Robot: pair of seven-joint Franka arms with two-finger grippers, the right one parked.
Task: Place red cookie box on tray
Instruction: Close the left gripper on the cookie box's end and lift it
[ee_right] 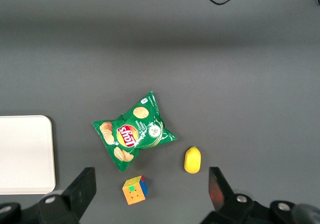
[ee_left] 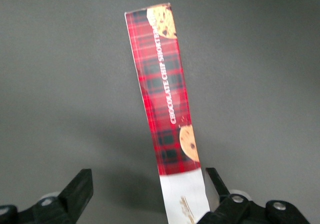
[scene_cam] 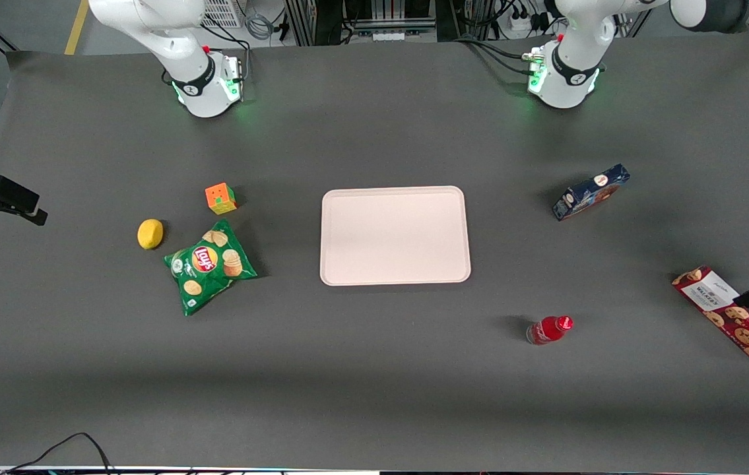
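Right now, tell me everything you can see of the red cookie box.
The red cookie box is a long, slim cardboard carton in dark-red tartan, with a white label panel and chocolate-chip cookie pictures. It lies flat on the grey table at the working arm's end, angled, well apart from the tray. The gripper hovers open over its white end; one finger sits at the box's edge, contact unclear.

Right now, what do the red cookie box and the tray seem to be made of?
The red cookie box looks like printed cardboard with a slight sheen: flat tartan faces, sharp folded edges. The tray looks like smooth matte plastic, judging by its even pale colour, rounded corners and moulded low rim, though that is not certain. The gripper hangs open above the box.
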